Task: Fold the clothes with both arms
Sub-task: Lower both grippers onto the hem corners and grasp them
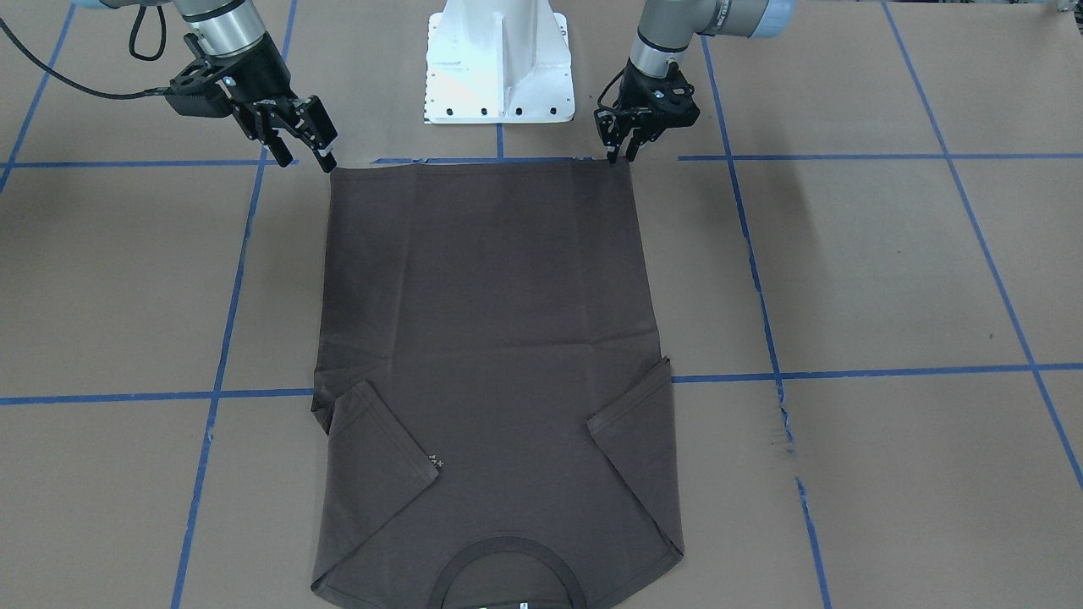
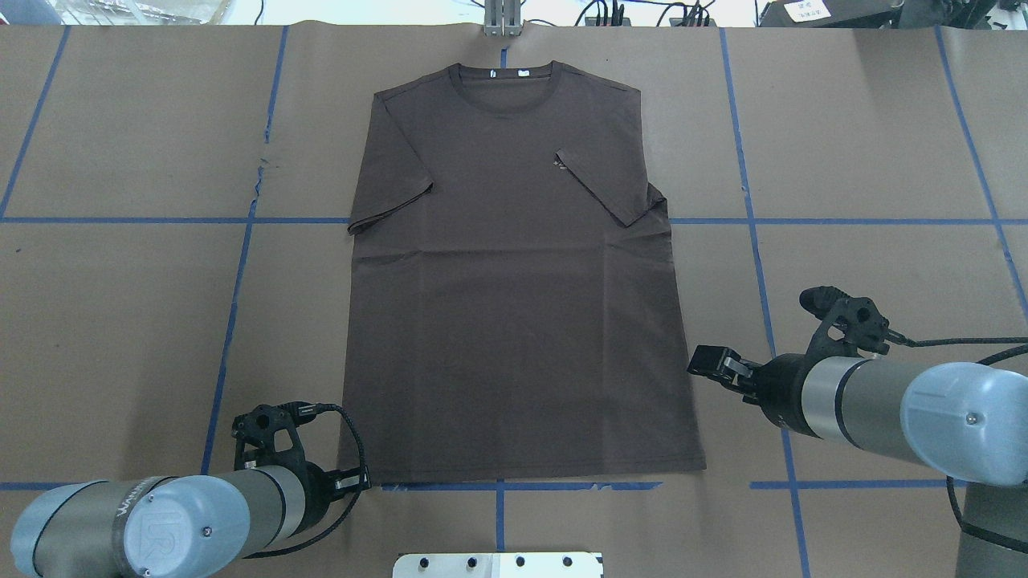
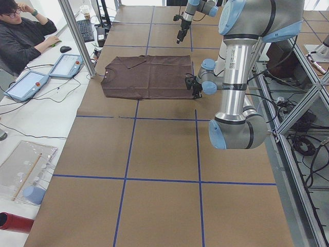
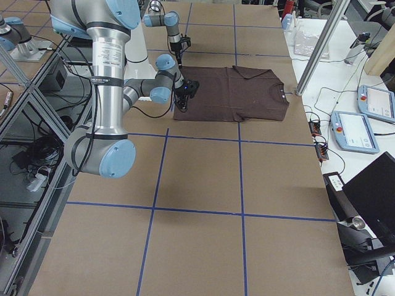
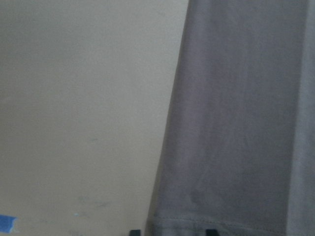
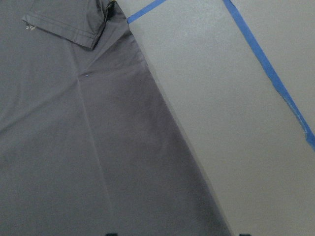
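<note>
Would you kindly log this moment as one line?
T-shirt flat, sleeves folded in | left gripper at hem corner, jaws closing | right gripper over other hem corner, jaws open

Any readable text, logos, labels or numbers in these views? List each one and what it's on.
"UR": on the light blue joint cap of the left arm, overhead view.
Print along that arm's tube beside the cap: too blurred to read.
Chest logo on the T-shirt: too small to read.
White neck tags in the collar: too small to read.
Sticker on the left arm's upright tube: too small to read.
</note>
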You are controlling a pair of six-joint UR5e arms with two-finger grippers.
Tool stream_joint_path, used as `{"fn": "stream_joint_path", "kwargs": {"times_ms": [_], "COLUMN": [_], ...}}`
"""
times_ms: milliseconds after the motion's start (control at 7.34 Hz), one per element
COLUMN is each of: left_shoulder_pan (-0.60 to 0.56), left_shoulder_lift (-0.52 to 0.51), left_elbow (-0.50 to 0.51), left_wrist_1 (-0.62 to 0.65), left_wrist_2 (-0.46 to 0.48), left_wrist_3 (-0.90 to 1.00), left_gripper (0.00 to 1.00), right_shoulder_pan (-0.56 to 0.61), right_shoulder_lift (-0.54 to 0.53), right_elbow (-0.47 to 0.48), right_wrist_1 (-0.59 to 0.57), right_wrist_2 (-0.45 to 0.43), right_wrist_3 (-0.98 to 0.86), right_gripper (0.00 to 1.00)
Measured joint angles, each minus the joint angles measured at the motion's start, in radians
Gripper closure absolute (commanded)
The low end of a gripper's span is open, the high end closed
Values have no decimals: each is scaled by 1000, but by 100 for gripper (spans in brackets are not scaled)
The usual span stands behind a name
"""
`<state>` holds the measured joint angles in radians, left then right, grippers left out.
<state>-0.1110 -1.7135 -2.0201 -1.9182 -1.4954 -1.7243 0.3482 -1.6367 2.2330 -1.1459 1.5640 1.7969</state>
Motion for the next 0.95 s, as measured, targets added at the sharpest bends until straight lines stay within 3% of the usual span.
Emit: {"fn": "stream_joint_path", "kwargs": {"times_ms": [273, 545, 818, 954], "left_shoulder_pan": [1, 1, 2, 2], "left_shoulder_lift": [0, 0, 1, 1], "left_elbow": [1, 1, 1, 1], "left_wrist_1": [1, 1, 1, 2], "left_wrist_2": [-1, -2, -2, -2], "left_wrist_3": [-4, -4, -2, -1], "left_gripper": [69, 100, 100, 100], "right_shoulder_pan": [0, 1, 0, -5], "right_shoulder_lift": [0, 0, -1, -1], "right_elbow": [0, 0, 0, -1], "right_wrist_1": [0, 0, 0, -2], "right_wrist_2": [0, 0, 0, -2], "right_wrist_3": [-1, -1, -1, 0], "right_gripper": [14, 14, 17, 28]}}
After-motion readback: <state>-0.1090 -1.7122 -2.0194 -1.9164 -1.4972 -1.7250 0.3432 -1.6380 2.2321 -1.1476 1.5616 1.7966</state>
